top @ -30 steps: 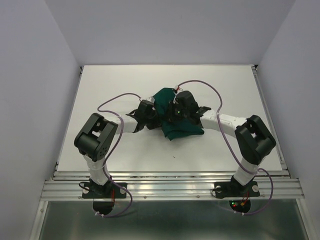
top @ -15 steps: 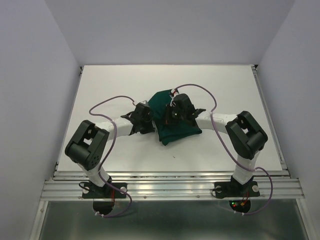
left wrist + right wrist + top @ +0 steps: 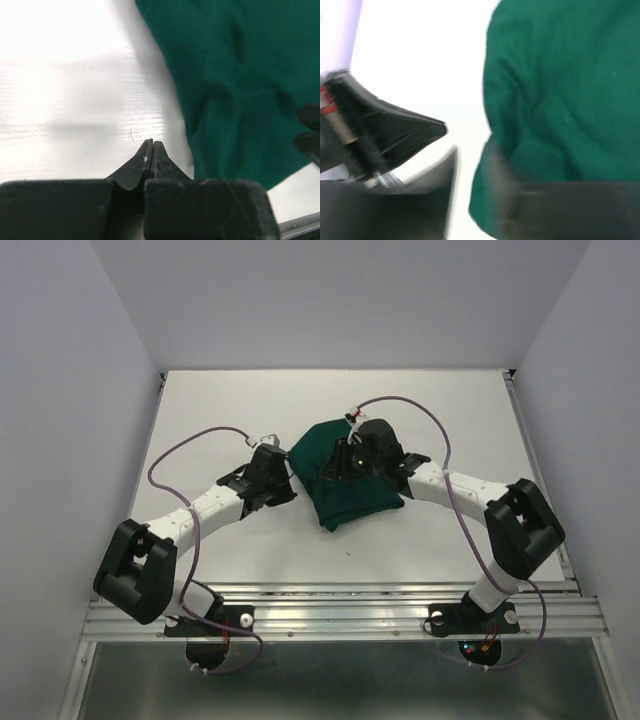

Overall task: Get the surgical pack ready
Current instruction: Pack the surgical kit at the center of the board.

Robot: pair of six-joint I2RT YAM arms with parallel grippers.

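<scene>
The surgical pack shows as a folded bundle of dark green drape (image 3: 352, 502) lying mid-table; whatever is inside is hidden. My left gripper (image 3: 288, 468) is shut and empty, just off the bundle's left edge over bare table; its closed tips (image 3: 151, 142) sit beside the drape (image 3: 235, 85). My right gripper (image 3: 328, 462) hovers over the bundle's upper part. In the blurred right wrist view its jaws (image 3: 470, 170) stand apart, one finger (image 3: 442, 175) over the table and the other over the drape (image 3: 560, 100) edge, nothing gripped.
The white table (image 3: 230, 410) ends at a metal rail (image 3: 340, 592) along the near edge. Purple cables (image 3: 420, 415) loop over both arms. Grey walls enclose the left, right and back sides. The left gripper's black body (image 3: 385, 135) appears in the right wrist view.
My left arm has swung back to the left, off the drape. The right gripper went from shut to open and shifted slightly right over the bundle.
</scene>
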